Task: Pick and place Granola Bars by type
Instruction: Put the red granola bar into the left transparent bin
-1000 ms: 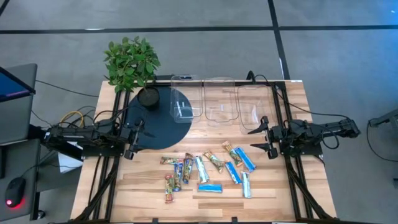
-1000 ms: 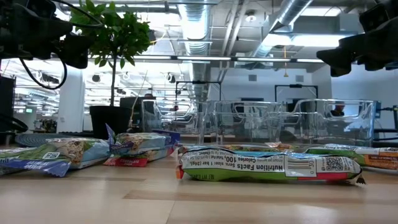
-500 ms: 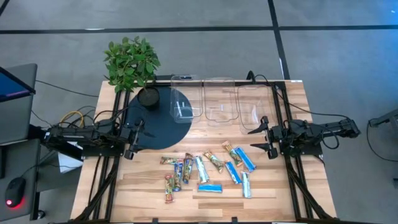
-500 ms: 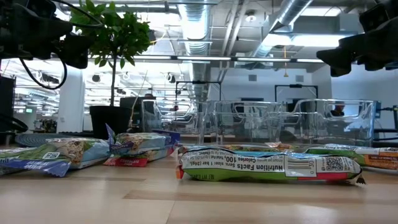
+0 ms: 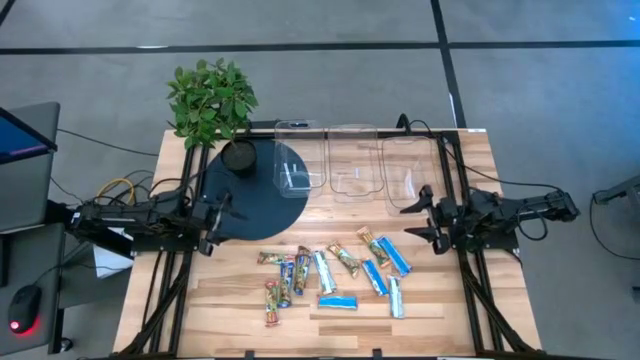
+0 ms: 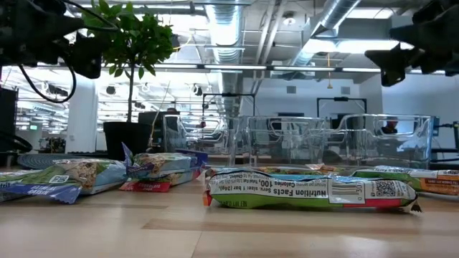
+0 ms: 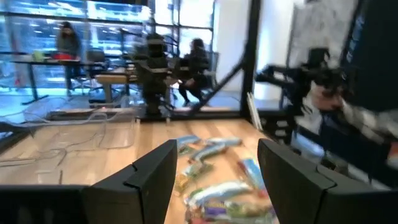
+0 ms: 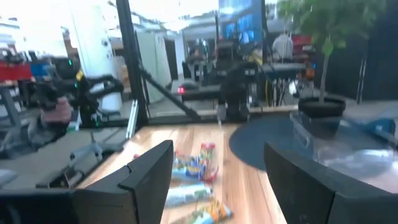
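We see the Granola Bars [image 5: 335, 273] scattered near the table's [image 5: 440, 300] front edge, left gripper [image 5: 211, 222] spread at the left edge, right gripper [image 5: 417, 216] spread at the right edge, both empty.

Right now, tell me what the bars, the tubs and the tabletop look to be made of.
Granola Bars: glossy printed foil or plastic film, judging by crimped ends. Tubs: clear hard plastic; the table shows through. Tabletop: light wood planks, visible grain and seams.
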Tool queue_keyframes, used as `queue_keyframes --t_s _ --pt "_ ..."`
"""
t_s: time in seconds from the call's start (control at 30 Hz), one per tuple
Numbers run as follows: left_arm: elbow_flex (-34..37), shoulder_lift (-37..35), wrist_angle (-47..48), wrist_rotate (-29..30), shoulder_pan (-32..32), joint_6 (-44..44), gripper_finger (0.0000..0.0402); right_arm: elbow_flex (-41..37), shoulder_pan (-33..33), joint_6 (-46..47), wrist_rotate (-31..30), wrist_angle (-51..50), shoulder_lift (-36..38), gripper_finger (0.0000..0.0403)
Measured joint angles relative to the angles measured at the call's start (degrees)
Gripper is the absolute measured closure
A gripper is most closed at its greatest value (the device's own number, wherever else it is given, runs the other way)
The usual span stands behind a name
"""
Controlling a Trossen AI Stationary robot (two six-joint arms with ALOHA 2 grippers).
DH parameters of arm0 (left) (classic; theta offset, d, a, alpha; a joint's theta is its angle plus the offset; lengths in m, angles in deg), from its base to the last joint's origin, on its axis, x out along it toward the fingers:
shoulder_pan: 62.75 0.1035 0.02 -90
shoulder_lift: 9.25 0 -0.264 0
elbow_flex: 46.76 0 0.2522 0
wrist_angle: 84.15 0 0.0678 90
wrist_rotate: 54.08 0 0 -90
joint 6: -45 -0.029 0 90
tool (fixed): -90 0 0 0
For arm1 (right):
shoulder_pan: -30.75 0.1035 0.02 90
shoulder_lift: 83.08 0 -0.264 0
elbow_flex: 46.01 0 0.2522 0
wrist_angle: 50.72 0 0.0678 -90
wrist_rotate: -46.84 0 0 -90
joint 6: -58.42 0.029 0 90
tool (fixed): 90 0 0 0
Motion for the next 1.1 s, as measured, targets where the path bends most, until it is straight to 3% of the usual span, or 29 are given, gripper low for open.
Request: queue_keyframes --t_s 0.13,0.3,0.5,0.63,0.77,0.97,1.1 --pt "0.00 0.00 -0.56 9.56 0.00 -0.63 0.0182 0.00 0.00 -0.19 -0.22 4.79 0.00 0.0159" --pt "0.01 0.00 -0.52 12.30 0.02 -1.83 0.0182 0.00 0.00 -0.22 -0.22 7.38 0.00 0.0159" --pt "0.02 0.01 -1.72 7.49 0.01 0.74 0.0182 0.00 0.02 0.27 -1.21 9.94 -0.02 0.0159" --pt "0.02 0.40 -6.39 2.42 -0.02 0.90 0.0182 0.00 0.00 2.69 -6.17 10.39 -0.02 0.0159" --pt "-0.02 2.54 -12.84 -0.12 -0.06 -1.23 0.0182 0.00 0.00 1.77 -5.53 11.82 -0.02 0.0159" --pt "-4.40 9.25 -16.37 -1.18 -2.69 -5.38 0.0182 0.38 0.11 -2.86 -2.29 21.28 0.00 0.0159" --pt "-9.00 16.82 -16.99 -1.27 -6.48 -8.17 0.0182 3.18 0.11 -4.61 -2.27 20.48 -0.10 0.0159"
